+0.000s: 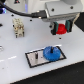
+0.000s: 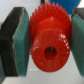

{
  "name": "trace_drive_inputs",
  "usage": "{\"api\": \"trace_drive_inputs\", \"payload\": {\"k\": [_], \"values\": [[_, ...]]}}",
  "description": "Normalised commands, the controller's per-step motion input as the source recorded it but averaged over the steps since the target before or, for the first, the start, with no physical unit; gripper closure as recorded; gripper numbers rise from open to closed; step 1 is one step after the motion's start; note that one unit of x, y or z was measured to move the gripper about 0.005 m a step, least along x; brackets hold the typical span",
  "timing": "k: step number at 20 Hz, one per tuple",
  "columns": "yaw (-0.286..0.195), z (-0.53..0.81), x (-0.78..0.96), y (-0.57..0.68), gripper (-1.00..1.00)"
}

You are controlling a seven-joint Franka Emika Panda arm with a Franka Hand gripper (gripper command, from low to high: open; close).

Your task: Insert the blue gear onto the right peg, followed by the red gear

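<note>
Two pads (image 2: 15, 42) pinch the red gear (image 2: 48, 45) across its toothed rim; stiff, light plastic, probably slippery, bore facing outward

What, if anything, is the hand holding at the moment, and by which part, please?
The hand holds the red gear, its fingers pressing the toothed rim from opposite sides, leaving the centre hole free. The blue gear already sits on the plate.

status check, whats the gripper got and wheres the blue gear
Gripper shut on red gear, held above the table. Blue gear sits on the grey plate. Free peg visible. Nothing seen in the way.
</note>
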Motion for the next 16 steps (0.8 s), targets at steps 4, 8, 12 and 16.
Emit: {"api": "trace_drive_inputs", "payload": {"k": [4, 8, 12, 16], "values": [[0.000, 0.07, 0.68, -0.24, 1.00], [0.000, 0.01, 0.54, -0.19, 1.00], [0.000, -0.06, 0.36, -0.16, 1.00], [0.000, -0.10, 0.26, -0.12, 1.00]]}}
